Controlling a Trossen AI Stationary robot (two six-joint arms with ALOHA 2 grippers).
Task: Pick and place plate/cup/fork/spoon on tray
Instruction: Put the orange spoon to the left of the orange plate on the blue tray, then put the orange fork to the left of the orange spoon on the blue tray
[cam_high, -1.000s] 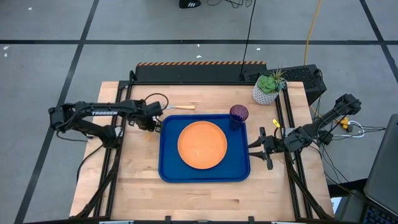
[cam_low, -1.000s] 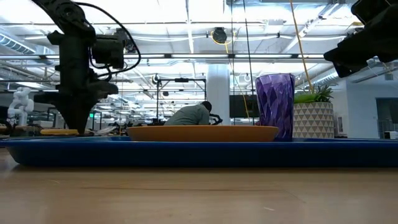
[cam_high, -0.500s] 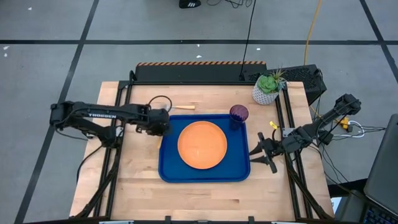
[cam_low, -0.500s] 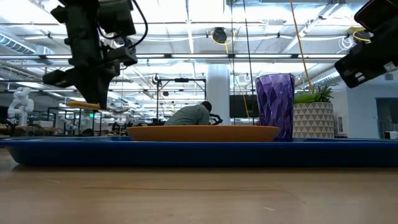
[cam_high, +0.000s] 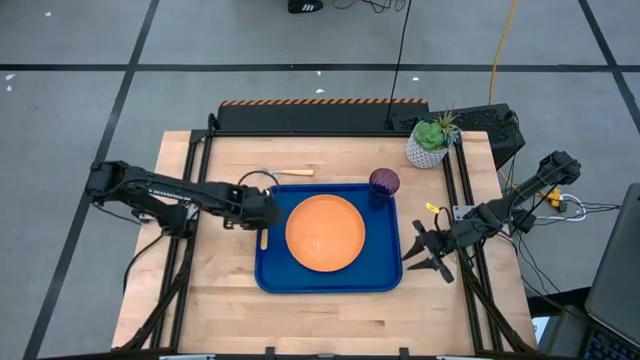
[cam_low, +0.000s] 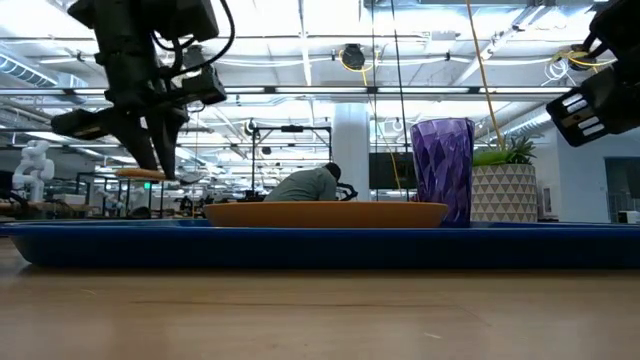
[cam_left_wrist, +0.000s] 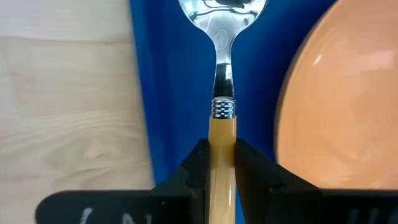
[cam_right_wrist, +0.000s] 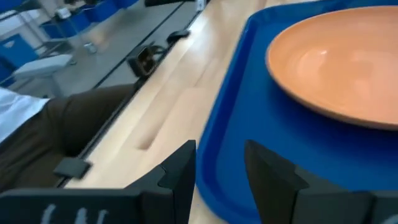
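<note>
From above, the left hand (cam_high: 262, 210) hangs over the left edge of the blue tray (cam_high: 330, 285). The hand hides most of what it holds. Only a bit of tan handle sticks out. There are white letters on the left arm, but they are too small to read. The orange plate (cam_high: 325, 232) lies in the middle of the tray. The purple cup (cam_high: 384, 183) stands in the tray's far right corner. The fork (cam_high: 292, 172) lies on the wooden desk (cam_high: 220, 280) past the tray, and its tines are hard to make out. A white pot with a green plant (cam_high: 428, 145) stands at the far right corner. The right hand (cam_high: 425, 255) is just beside the tray's right edge, fingers apart and holding nothing.

From desk height, the left hand (cam_low: 150, 150) holds the tan handle up in the air, above the tray (cam_low: 320, 245). The right arm is cut off at the picture's edge. The cup (cam_low: 442, 170) stands in front of the pot (cam_low: 503, 190). Far behind is a big bright room, with a person (cam_low: 312, 185) bent over.

The left wrist view shows it clearly. The left hand (cam_left_wrist: 221, 152) is closed on the tan handle of the spoon (cam_left_wrist: 222, 37). The shiny bowl is over the tray (cam_left_wrist: 168, 74), beside the plate (cam_left_wrist: 336, 112).

The right wrist view shows the right hand (cam_right_wrist: 221, 162) open near the tray (cam_right_wrist: 249, 124) and plate (cam_right_wrist: 336, 68).
</note>
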